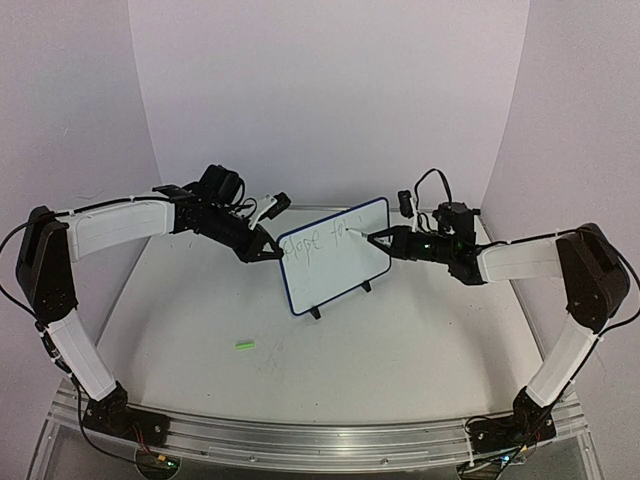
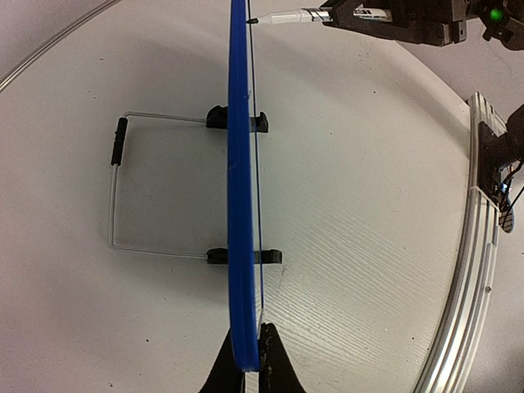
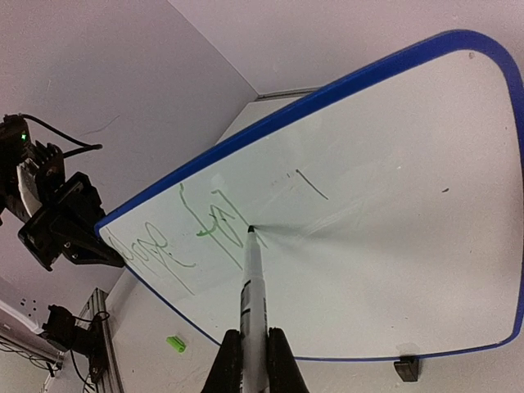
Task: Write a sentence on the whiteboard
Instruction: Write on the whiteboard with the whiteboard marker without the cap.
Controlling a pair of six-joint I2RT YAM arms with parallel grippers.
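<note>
The whiteboard (image 1: 334, 254), white with a dark blue rim, stands upright on its wire stand at the middle of the table, with green writing on its left half. My left gripper (image 1: 268, 250) is shut on the board's left edge (image 2: 243, 352). My right gripper (image 1: 398, 243) is shut on a white marker (image 3: 252, 295), and the marker's tip touches the board face (image 3: 385, 205) just right of the green letters. In the left wrist view the board is edge-on and the marker (image 2: 286, 16) meets it at the top.
A small green marker cap (image 1: 245, 345) lies on the table in front of the board, also seen in the right wrist view (image 3: 175, 343). The wire stand (image 2: 119, 180) reaches behind the board. An aluminium rail (image 1: 320, 432) runs along the near edge.
</note>
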